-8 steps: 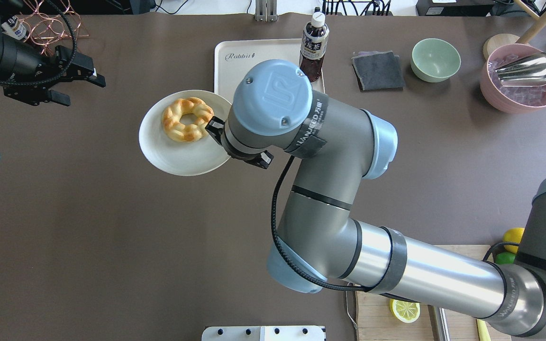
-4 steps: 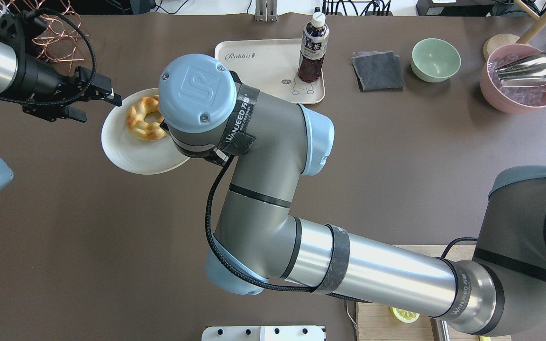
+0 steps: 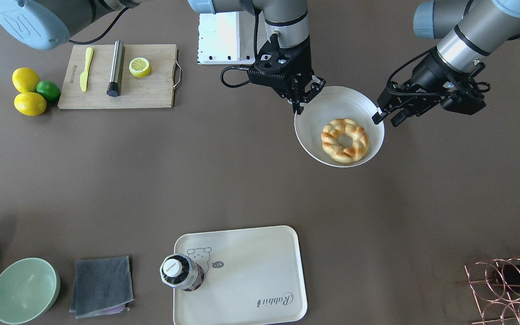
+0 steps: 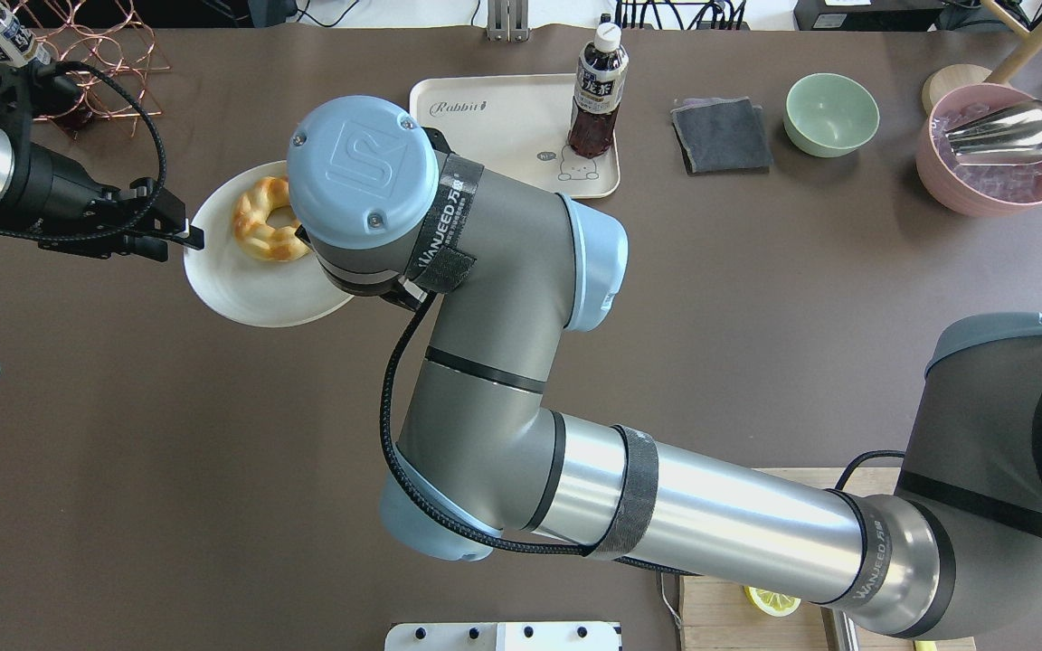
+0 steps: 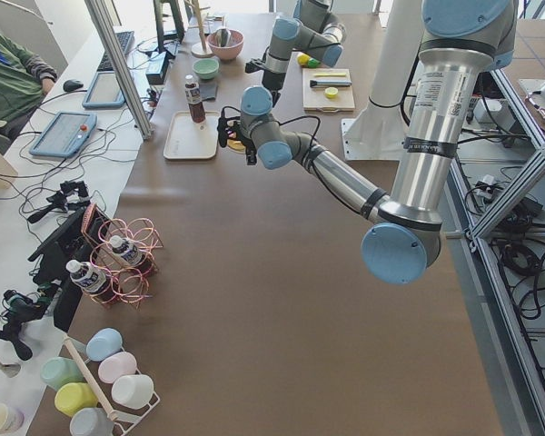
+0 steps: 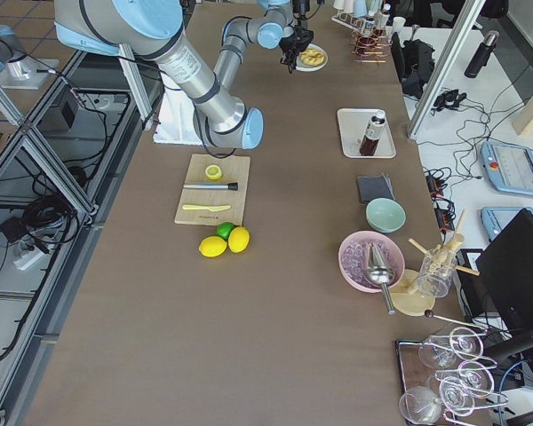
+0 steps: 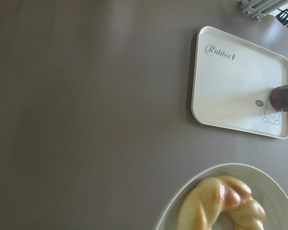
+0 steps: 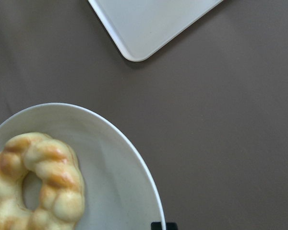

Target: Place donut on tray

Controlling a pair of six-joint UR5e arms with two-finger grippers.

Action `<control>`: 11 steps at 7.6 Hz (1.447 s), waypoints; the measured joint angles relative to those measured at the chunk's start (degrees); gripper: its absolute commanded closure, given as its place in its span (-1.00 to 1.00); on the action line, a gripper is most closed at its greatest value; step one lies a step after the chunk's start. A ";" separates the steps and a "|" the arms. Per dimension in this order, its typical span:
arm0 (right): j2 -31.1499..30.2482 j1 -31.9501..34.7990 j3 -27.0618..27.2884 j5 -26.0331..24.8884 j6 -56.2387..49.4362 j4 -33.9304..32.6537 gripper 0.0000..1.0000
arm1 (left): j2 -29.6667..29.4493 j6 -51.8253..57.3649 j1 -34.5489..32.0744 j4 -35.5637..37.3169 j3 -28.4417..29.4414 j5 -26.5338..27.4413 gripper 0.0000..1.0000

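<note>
The golden-brown braided donut [image 3: 345, 140] lies on a round white plate [image 3: 316, 131], also in the overhead view [image 4: 259, 231]. My right gripper [image 3: 306, 97] is shut on the plate's rim and holds it above the table; in the overhead view its own wrist hides it. My left gripper [image 3: 384, 118] is open, its fingertips at the opposite rim [image 4: 175, 244]. The cream tray [image 3: 260, 266] with bear drawing and "Rabbit" script lies apart at the far edge [image 4: 503, 127]. Both wrist views show the donut [image 7: 221, 203] [image 8: 33, 182] and the tray [image 7: 235, 91] [image 8: 149, 24].
A dark bottle [image 3: 178, 271] stands on the tray's bear corner. A grey cloth [image 3: 102, 285], green bowl [image 3: 24, 289] and pink bowl [image 4: 996, 163] lie beyond it. A copper rack [image 3: 508, 289] is at the left-arm end. A cutting board [image 3: 151, 90] holds a lemon half.
My right gripper has carried the plate with the donut toward the robot's left, away from the tray. My left gripper has moved in to the plate's rim.
</note>
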 measured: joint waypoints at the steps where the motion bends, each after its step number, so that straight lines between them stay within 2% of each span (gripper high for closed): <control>1: 0.01 0.02 0.08 -0.06 0.00 -0.01 1.00 | 0.39 0.41 -0.01 -0.01 -0.15 -0.01 0.06; 3: 0.03 0.02 0.18 -0.09 0.00 0.06 1.00 | 0.48 0.60 -0.02 -0.06 -0.30 -0.08 0.06; 6: 0.01 -0.01 0.23 -0.10 0.00 0.01 1.00 | 0.39 0.40 0.22 -0.10 -1.04 -0.21 0.32; 10: -0.04 -0.06 0.31 -0.10 0.00 0.06 1.00 | 0.35 0.05 0.85 -0.18 -1.44 -0.22 0.32; 11: -0.02 -0.06 0.32 -0.10 0.00 0.07 1.00 | 0.35 0.03 0.95 -0.19 -1.47 -0.20 0.49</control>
